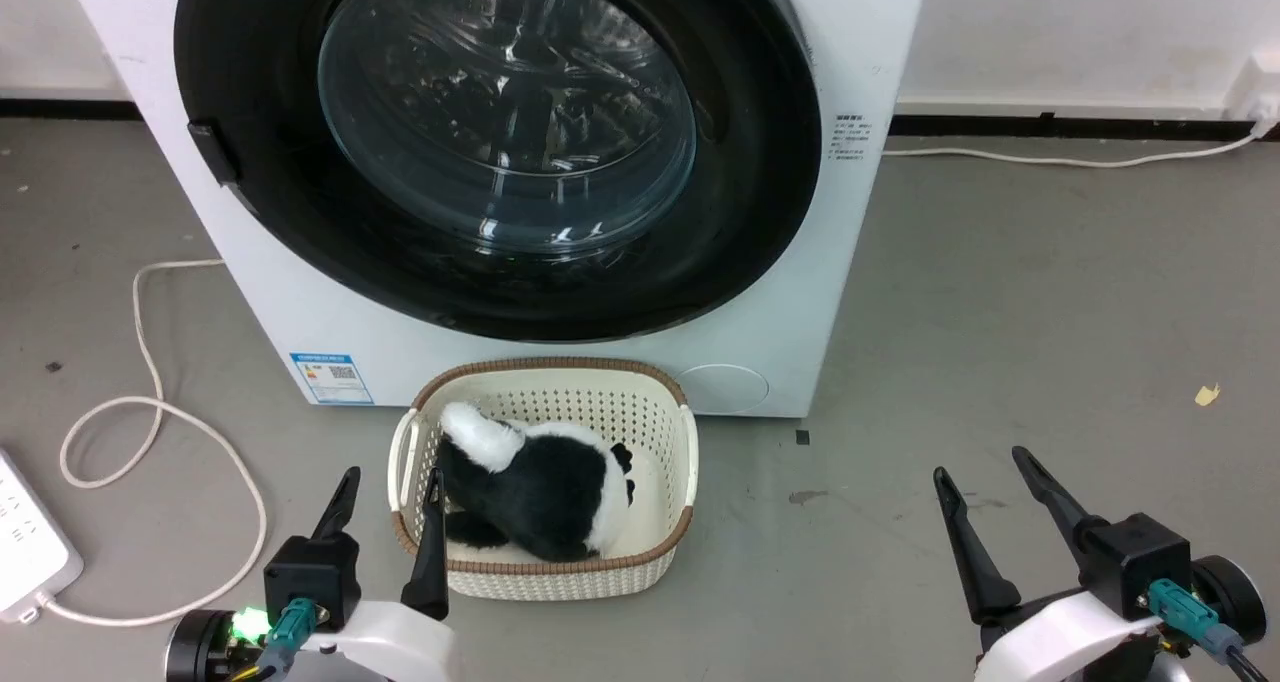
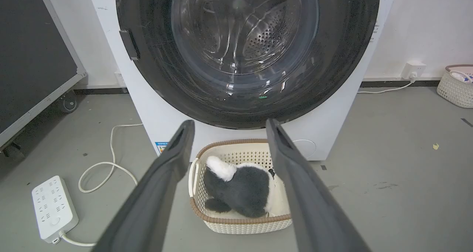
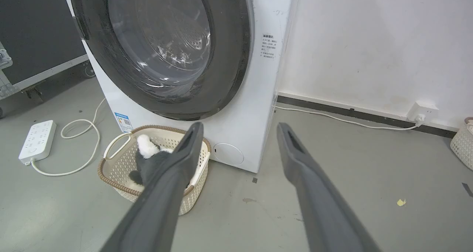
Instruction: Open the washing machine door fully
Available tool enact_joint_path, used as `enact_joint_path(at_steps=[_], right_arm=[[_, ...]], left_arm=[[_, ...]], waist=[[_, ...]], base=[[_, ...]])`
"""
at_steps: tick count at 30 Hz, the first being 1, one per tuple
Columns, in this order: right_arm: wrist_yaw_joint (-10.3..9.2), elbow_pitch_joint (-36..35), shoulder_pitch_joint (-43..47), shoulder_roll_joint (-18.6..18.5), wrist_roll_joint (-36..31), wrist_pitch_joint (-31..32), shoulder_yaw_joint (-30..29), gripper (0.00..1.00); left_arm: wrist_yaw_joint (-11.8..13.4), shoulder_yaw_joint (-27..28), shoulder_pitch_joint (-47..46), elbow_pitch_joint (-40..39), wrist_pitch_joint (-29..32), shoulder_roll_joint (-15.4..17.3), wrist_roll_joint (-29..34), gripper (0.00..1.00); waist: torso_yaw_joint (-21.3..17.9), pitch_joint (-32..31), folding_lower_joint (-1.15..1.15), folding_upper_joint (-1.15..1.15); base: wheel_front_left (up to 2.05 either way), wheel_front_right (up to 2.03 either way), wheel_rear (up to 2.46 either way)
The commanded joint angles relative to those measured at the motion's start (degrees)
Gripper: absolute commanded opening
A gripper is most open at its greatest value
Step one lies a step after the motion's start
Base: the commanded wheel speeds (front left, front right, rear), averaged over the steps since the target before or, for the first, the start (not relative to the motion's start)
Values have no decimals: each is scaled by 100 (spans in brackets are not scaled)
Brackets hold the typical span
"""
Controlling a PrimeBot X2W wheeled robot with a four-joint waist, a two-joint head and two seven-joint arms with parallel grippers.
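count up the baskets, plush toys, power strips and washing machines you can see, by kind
baskets: 2
plush toy: 1
power strip: 1
washing machine: 1
total: 5

A bare lab-like room: washing machine (image 1: pixel 560 362) on grey floor (image 1: pixel 1000 362), loose power strip (image 2: pixel 53 207), wheeled equipment case (image 2: pixel 33 60).
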Motion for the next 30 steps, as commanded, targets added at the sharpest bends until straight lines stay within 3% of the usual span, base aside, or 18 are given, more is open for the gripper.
enact_joint_path(at_steps=[1, 2, 3, 5, 30], right_arm=[[-2, -34, -44, -7, 49, -64, 4, 100], [-2, -39, -58, -14, 54, -76, 3, 100], [-2, -44, -73, -22, 62, -87, 2, 94], [-2, -55, -111, -51, 85, -111, 7, 0], [-4, -80, -1646, -619, 1196, 320, -204, 0]], left_arm=[[34, -13, -67, 12, -60, 1, -19, 100], [37, -21, -75, 12, -72, 1, -22, 100], [39, -29, -84, 12, -84, 1, -25, 100], [47, -45, -104, 12, -108, 2, -34, 100], [188, -280, -498, -52, -407, 2, -197, 100]], waist=[[15, 25, -1, 0], [24, 43, -1, 0], [34, 62, -1, 0], [56, 101, -1, 0], [506, 826, -1, 0]], base=[[0, 0, 0], [0, 0, 0], [0, 0, 0], [0, 0, 0], [0, 0, 0]])
